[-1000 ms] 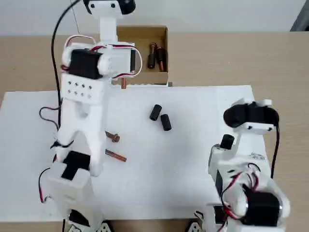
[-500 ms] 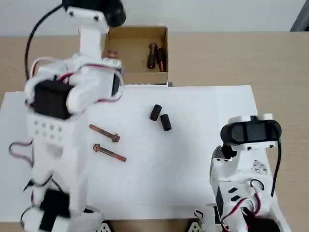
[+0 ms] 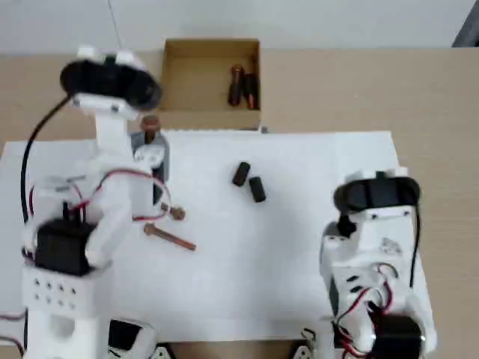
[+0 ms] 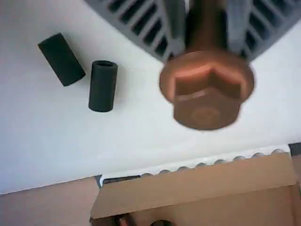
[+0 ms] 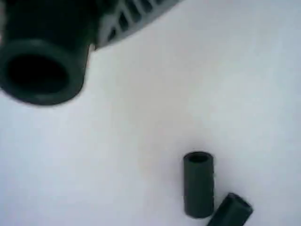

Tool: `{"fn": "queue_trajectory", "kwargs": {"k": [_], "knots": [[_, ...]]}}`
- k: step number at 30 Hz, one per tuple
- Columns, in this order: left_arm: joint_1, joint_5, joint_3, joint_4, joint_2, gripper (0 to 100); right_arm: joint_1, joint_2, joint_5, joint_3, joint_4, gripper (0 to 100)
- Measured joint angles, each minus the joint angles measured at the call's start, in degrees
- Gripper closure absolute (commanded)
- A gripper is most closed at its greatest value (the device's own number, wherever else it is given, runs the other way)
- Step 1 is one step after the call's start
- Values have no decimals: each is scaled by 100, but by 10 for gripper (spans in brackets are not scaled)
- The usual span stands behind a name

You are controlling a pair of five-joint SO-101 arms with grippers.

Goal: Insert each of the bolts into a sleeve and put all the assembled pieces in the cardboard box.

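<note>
My left gripper (image 3: 150, 140) is shut on a copper bolt (image 3: 150, 124), held above the mat's far left, short of the cardboard box (image 3: 196, 75). The left wrist view shows the bolt's hex head (image 4: 206, 92) close up in the left gripper (image 4: 207, 28), with two black sleeves (image 4: 102, 85) and the box wall (image 4: 197, 186) beyond. My right gripper (image 3: 346, 224) stands at the right of the mat, shut on a black sleeve (image 5: 41, 70). Two loose sleeves (image 3: 240, 173) (image 3: 257, 188) lie mid-mat. Two bolts (image 3: 171, 237) (image 3: 174, 212) lie beside the left arm.
Assembled pieces (image 3: 243, 86) lie in the box's right half. A white mat (image 3: 299, 262) covers the wooden table (image 3: 359, 90). The two loose sleeves (image 5: 198, 183) also lie ahead of the right gripper.
The left arm has swung away from the box toward the near left, keeping its bolt, and uncovered the two bolts on the mat. The right arm has shifted slightly.
</note>
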Motion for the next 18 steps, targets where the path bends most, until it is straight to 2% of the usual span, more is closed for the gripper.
{"fn": "queue_trajectory", "kwargs": {"k": [6, 10, 14, 18], "knots": [[0, 167, 2022, -1538, -1459, 995, -853, 53, 0, 677, -809, 995], [132, 510, 3253, -2585, -2295, 995, -1284, 26, -308, 1116, -1468, 995], [448, 1020, 4044, -3068, -2927, 995, -1741, 26, -422, 1363, -1890, 995], [624, 1600, 4352, -3182, -3332, 995, -2198, 26, -431, 1556, -2215, 995]]}}
